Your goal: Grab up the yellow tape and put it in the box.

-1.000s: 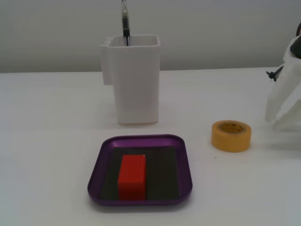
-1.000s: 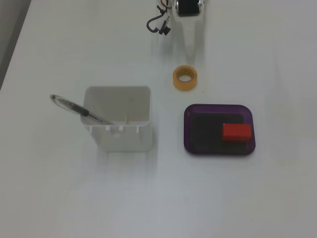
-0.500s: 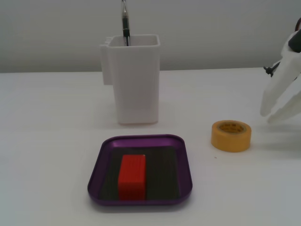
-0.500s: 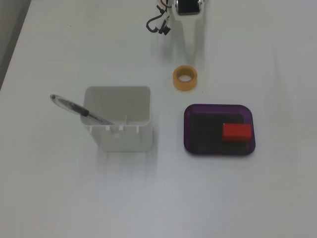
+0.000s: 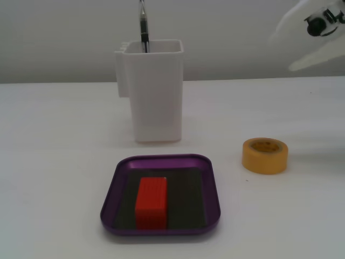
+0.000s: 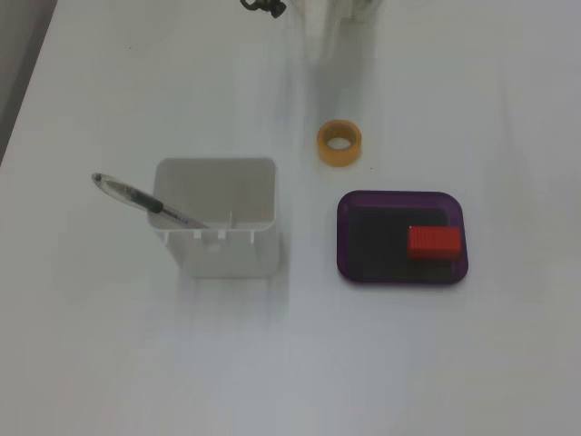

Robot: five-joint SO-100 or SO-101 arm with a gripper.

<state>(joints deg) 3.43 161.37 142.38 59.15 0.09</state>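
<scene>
The yellow tape is seen lying flat on the white worktop, its hollow core facing straight up and its axis vertical; as a round ring it shows no long side in either fixed view. In a fixed view from the front it sits to the right of the box and a little farther back, apart from it. In a fixed view from above the tape is placed just beyond the box's upper left corner, with bare worktop between them.

The box, a shallow purple tray with a dark floor, is occupied by a red block, which is laid lengthwise near one rim. A tall white container is stood upright behind the box in the front view, and a pen is leaned inside it, tip down.

The arm is caught only as a pale blur at the upper right of the front view, well above the worktop and clear of the tape. Its fingers are smeared by motion, and whether they are spread or closed cannot be told. Nothing is seen held.
</scene>
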